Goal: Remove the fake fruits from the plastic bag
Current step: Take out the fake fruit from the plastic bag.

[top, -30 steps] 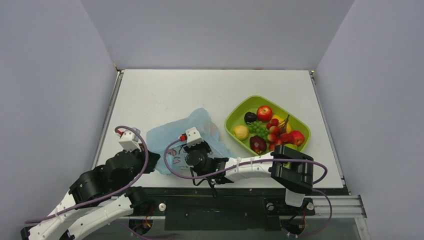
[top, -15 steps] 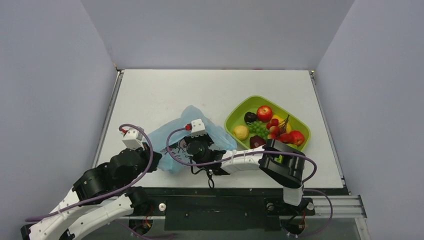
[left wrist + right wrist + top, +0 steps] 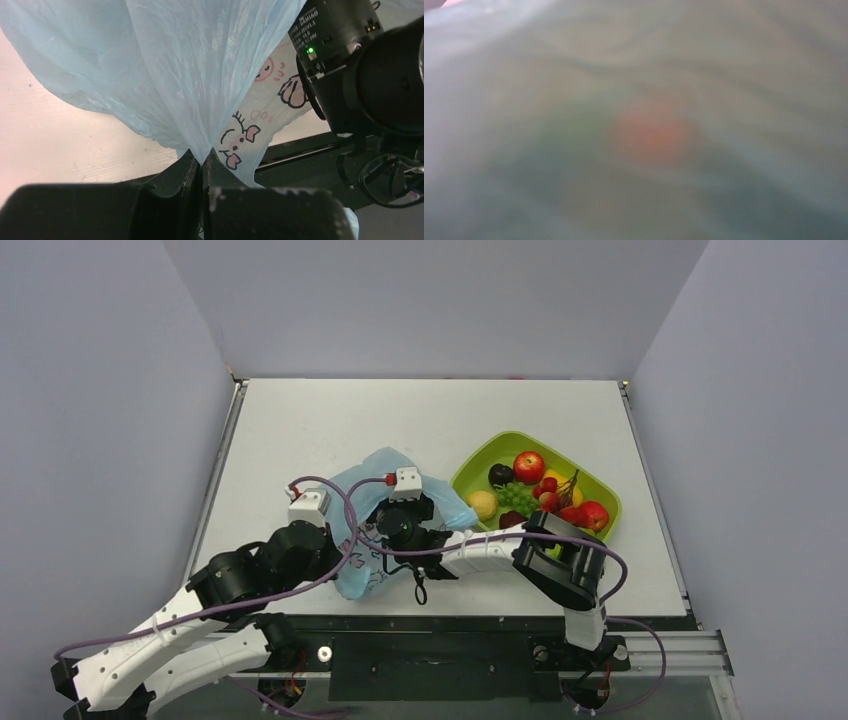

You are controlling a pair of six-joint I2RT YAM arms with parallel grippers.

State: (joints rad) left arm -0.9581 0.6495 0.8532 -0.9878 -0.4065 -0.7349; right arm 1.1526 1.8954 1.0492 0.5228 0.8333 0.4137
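Observation:
The light-blue plastic bag (image 3: 377, 466) with cartoon prints lies bunched in the middle of the table. My left gripper (image 3: 202, 160) is shut on a gathered fold of the plastic bag (image 3: 190, 75) at its near edge. My right wrist (image 3: 405, 527) reaches into the bag from the right, and its fingers are hidden under the film. The right wrist view is a blur through the plastic: an orange blob (image 3: 651, 132) with a green patch (image 3: 574, 130) beside it, fake fruits in the bag. A red grape cluster (image 3: 551, 500) lies in the tray.
A green tray (image 3: 470, 465) stands right of the bag, holding a red apple (image 3: 528, 465), a lemon (image 3: 482, 504), green grapes (image 3: 515, 497) and dark fruits. The right arm's elbow (image 3: 555, 565) sits just in front of the tray. Grey walls close in the table.
My left arm has swung right and forward with the bag's fold, bunching the bag narrower. My right wrist has pushed farther up into the bag.

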